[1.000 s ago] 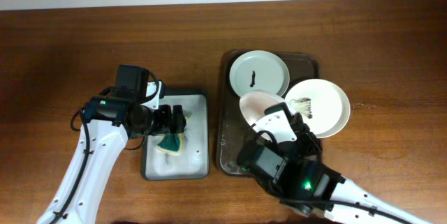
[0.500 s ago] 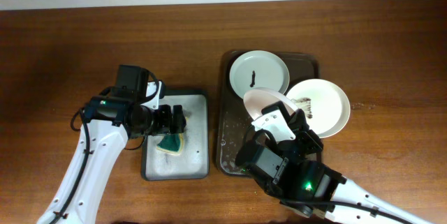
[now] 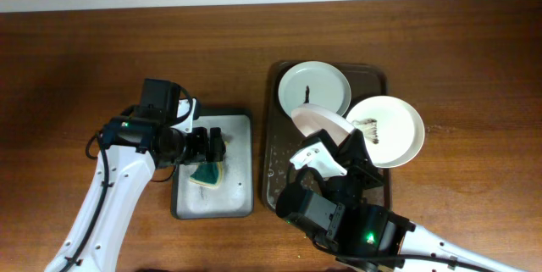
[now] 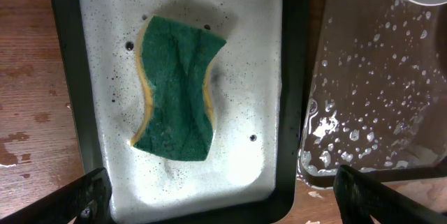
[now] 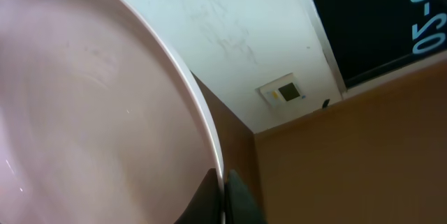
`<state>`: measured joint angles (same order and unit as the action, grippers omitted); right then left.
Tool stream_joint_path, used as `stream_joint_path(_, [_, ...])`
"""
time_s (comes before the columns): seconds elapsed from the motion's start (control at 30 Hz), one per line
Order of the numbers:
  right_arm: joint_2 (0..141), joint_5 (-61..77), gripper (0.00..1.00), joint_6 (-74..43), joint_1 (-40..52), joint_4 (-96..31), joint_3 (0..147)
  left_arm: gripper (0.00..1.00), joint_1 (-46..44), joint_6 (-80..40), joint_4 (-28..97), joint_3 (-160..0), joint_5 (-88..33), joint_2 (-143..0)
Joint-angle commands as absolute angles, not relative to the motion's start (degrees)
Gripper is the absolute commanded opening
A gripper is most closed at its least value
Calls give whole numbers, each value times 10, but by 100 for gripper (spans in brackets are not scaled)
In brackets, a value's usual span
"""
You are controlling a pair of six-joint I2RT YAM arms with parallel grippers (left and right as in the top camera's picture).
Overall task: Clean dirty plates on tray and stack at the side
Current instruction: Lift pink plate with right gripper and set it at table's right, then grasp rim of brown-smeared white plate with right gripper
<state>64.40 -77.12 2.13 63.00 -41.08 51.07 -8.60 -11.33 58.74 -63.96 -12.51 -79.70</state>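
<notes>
A tilted plate [image 3: 320,122] is clamped at its rim by the right jaws, raised over the wet brown tray [image 3: 275,179]. A dark-smeared plate [image 3: 314,87] is just behind it and a brown-smeared plate [image 3: 391,128] just to its right. The left jaws are held wide apart above the sponge [image 4: 178,98] in the grey tray [image 3: 241,132] on the table [image 3: 85,52].

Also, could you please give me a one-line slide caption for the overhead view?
Right gripper holds a plate tilted above the brown tray; left gripper hovers open over the sponge.
</notes>
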Motion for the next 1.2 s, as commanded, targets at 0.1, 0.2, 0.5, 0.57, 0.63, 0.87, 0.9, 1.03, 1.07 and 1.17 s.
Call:
stream_joint_path(0.1, [636,-457,4,-223,483,-460,524,100,-84,-106,588,-639,-133,-790])
stream_joint_path(0.2, [604,-93,4,-227,188,-506,560,100,-84,-106,588,-639,-133,-789])
stream_joint_path(0.5, [790,208,4,-246,-489,-384,566,100,-84,-106,588,-639,-133,-790])
stream_joint_path(0.57, [849,171,4,-249,-526,-361,566,100,-84,-106,588,-639,-133,-790])
stream_joint_path(0.63, [916,78,4,-239,-532,-361,565,100,-84,-106,588,-639,-133,-789])
stream_joint_path(0.87, [887,412,60,-143,-462,-322,601,100,-84,-106,588,-639,-133,-789])
stream_joint_path(0.9, [873,384,59,-110,-417,-343,601,99,-84,-106,588,-639,-133,-790])
stream_joint_path(1.03, [894,90,62,-47,-222,-392,600,100,-84,-106,588,-639,-133,-789])
stream_joint_path(1.07, [905,43,63,-47,-195,-387,600,100,-84,-106,588,-639,-133,-790])
stream_joint_path(1.17, [973,-57,61,-49,-155,-358,599,100,-84,-106,588,-639,-133,-790])
